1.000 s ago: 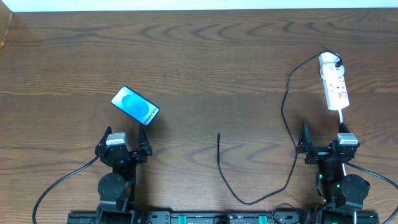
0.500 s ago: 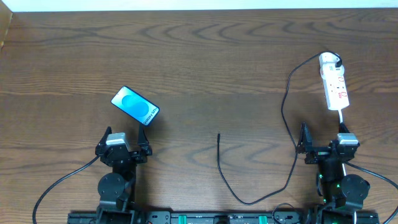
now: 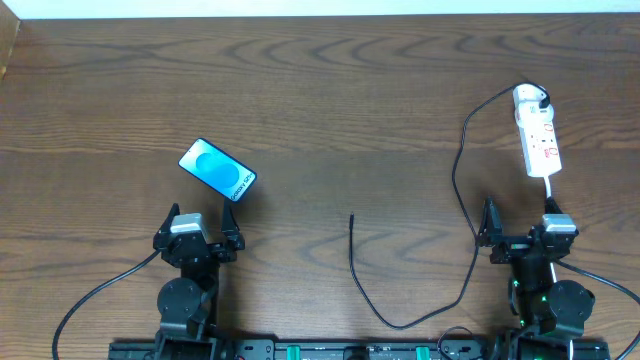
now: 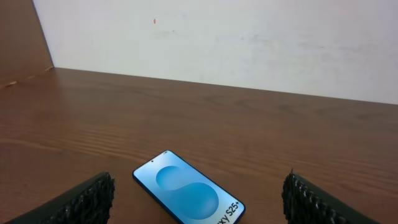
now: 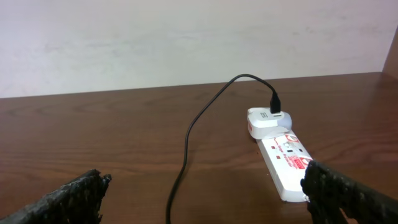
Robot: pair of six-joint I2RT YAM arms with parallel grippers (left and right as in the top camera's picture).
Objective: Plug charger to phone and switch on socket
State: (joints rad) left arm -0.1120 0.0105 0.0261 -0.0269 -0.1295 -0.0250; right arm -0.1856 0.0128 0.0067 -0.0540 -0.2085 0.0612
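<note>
The phone (image 3: pixel 218 170) lies face up and slanted on the left of the table, its light-blue screen also in the left wrist view (image 4: pixel 188 196). My left gripper (image 3: pixel 197 232) sits just in front of it, open and empty. The white socket (image 3: pixel 537 132) lies at the far right, seen too in the right wrist view (image 5: pixel 282 155). The charger cable (image 3: pixel 460 160) runs from a plug at the socket's far end (image 5: pixel 273 101) in a loop to its connector tip (image 3: pixel 352 217) at mid-table. My right gripper (image 3: pixel 516 228) stands open below the socket, holding nothing.
A pale wall (image 4: pixel 249 37) rises behind the table's far edge. A white cord (image 3: pixel 549 188) leaves the socket's near end toward the right arm. Thicker black robot cables (image 3: pixel 95 295) trail along the front edge beside both bases.
</note>
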